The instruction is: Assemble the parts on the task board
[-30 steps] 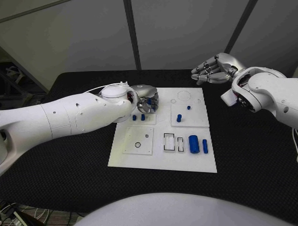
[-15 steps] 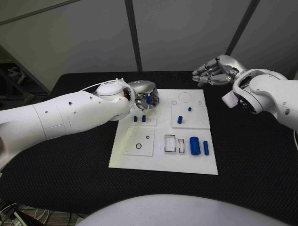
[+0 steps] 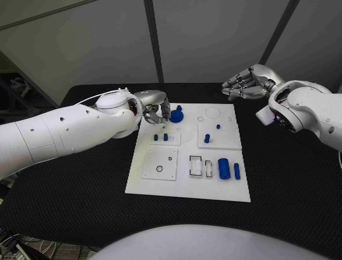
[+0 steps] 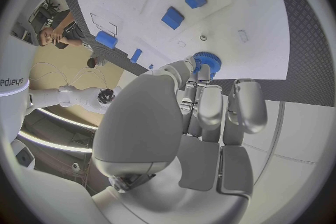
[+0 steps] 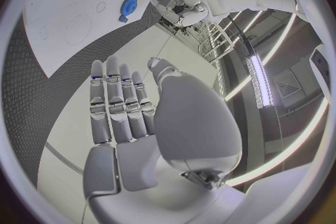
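Head view: we see the black surface (image 3: pixel 77 179) carrying the white board (image 3: pixel 188 184), whose long axis runs away from the robot toward the far wall. The left arm (image 3: pixel 54 132) reaches in across the surface's left side, and the left hand (image 3: pixel 155 110) sits at the board's far left corner. It holds nothing, and a blue gear (image 3: pixel 176 115) stands just beside its fingertips; in the left wrist view the gear (image 4: pixel 207 61) shows its toothed rim just past the fingers (image 4: pixel 210 106), over the board's edge. The gear rests on the board. The right hand (image 3: pixel 249 81) hovers beyond the board's far right corner, over the surface, and holds nothing; the right wrist view shows its fingers (image 5: pixel 119 101) straight and side by side.

On the board's near right lie a blue cylinder (image 3: pixel 223 167) and a thinner blue bar (image 3: pixel 236 171), both with their long axes along the board's length. Two small blue pegs (image 3: pixel 160 137) stand just near of the left hand, and two more small blue pieces (image 3: pixel 211 134) sit on the right square plate; their shapes are too small to make out.
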Robot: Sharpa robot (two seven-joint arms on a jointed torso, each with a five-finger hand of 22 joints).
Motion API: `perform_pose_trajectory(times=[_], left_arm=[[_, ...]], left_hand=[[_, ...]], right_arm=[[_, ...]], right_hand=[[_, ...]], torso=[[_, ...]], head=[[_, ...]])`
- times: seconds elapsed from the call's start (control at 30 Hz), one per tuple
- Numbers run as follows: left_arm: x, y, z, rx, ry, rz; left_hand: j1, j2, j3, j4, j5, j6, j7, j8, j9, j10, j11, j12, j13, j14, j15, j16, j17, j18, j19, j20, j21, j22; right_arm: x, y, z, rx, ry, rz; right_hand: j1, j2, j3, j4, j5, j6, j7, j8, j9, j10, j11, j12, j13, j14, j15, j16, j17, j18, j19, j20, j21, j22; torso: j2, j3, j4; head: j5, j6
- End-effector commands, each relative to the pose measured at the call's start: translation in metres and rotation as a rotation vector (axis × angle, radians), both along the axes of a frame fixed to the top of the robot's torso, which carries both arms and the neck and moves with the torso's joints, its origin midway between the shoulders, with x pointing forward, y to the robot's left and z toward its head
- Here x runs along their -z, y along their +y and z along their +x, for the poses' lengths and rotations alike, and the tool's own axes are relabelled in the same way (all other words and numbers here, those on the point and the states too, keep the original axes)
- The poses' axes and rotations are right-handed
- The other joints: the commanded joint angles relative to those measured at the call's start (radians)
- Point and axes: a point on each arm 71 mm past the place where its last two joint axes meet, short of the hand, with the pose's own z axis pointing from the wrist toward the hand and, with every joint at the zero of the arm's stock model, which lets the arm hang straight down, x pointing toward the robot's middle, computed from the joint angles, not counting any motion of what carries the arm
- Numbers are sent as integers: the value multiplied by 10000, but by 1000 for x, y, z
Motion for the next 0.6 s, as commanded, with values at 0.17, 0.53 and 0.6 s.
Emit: perform_pose_trajectory(times=[0.17, 0.53, 0.6], left_arm=[[3, 7, -2, -251, 296, 165], [9, 11, -4, -300, 639, 339], [10, 11, -4, -300, 668, 350]], left_hand=[[-79, 4, 49, -35, -23, 70, -10, -50, -12, 93, -27, -43, 13, 23, -78, 50, -24, -206, 71, -10, 37, 1470], [-128, -22, 35, -32, -24, 87, -11, -75, -27, 133, -27, -94, 4, 12, -79, 33, -67, -203, 61, -13, 14, 1469], [-133, -25, 33, -31, -25, 88, -10, -79, -29, 138, -27, -100, 3, 11, -79, 33, -68, -202, 59, -13, 10, 1468]], right_arm=[[-1, 0, 0, -91, -29, 5], [0, 0, 0, -79, -20, 0], [0, 0, 0, -79, -21, 1]], right_hand=[[-53, 83, -44, 5, 69, -24, 14, -9, -8, -56, -13, 15, -6, -34, -7, -8, -13, 122, 92, 0, -64, -22], [-53, 83, -44, 5, 69, -24, 14, -9, -8, -56, -13, 15, -6, -34, -7, -8, -13, 122, 92, 0, -64, -22], [-53, 83, -44, 5, 69, -24, 14, -9, -8, -56, -13, 15, -6, -34, -7, -8, -13, 122, 92, 0, -64, -22]], torso=[[16, 1, -21], [12, 8, -23], [13, 13, -23]], head=[[47, -9], [44, -16], [43, -12]])
